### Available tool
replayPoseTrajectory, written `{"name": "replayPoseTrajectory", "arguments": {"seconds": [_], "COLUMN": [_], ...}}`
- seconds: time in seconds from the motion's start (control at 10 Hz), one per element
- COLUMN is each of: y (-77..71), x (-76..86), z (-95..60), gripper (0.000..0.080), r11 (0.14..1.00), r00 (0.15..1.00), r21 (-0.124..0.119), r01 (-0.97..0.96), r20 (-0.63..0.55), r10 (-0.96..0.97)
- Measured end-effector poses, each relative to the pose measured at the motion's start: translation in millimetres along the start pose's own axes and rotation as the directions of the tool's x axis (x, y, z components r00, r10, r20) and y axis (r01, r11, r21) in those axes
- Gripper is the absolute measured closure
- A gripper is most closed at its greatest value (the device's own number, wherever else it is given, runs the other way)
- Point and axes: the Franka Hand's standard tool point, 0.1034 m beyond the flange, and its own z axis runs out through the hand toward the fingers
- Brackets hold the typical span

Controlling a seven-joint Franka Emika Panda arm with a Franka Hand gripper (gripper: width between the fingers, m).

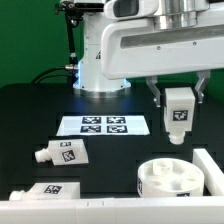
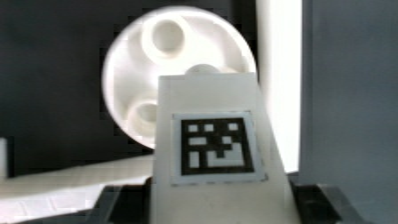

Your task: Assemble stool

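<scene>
- Exterior view: the arm reaches in from above with the end effector [image 1: 178, 103] pointing straight down, clamped on a leg [image 1: 178, 116]. The leg's long axis is vertical, its tag faces the camera, and it hangs over the seat [image 1: 168, 180] on the table [image 1: 30, 110].
- Wrist view: the leg [image 2: 217, 130] points away toward the seat [image 2: 160, 80], tag showing.

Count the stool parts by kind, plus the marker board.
Legs: 3 (held leg in the end effector, lying leg, edge leg)
Seat: 1
Marker board: 1
Total: 5
</scene>
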Motion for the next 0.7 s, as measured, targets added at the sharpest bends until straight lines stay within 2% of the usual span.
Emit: {"name": "replayPoseTrajectory", "arguments": {"seconds": [0.2, 0.3, 0.4, 0.5, 0.6, 0.7], "y": [-0.1, 4.9, 2.5, -9.1, -14.3, -12.8], "x": [3.7, 3.8, 13.0, 29.3, 33.4, 31.4], "z": [3.5, 11.1, 12.0, 6.4, 5.5, 7.2], "gripper": [0.0465, 0.0465, 0.0465, 0.0465, 0.0465, 0.0465], "r11": [1.000, 0.993, 0.978, 0.957, 0.954, 0.955], "r00": [0.996, 0.990, 0.977, 0.957, 0.953, 0.955], "r21": [0.002, -0.023, -0.051, -0.074, -0.072, -0.071], "r01": [0.026, 0.117, 0.201, 0.281, 0.292, 0.288], "r20": [-0.085, -0.076, -0.059, -0.049, -0.056, -0.054], "r10": [-0.025, -0.118, -0.204, -0.285, -0.296, -0.292]}}
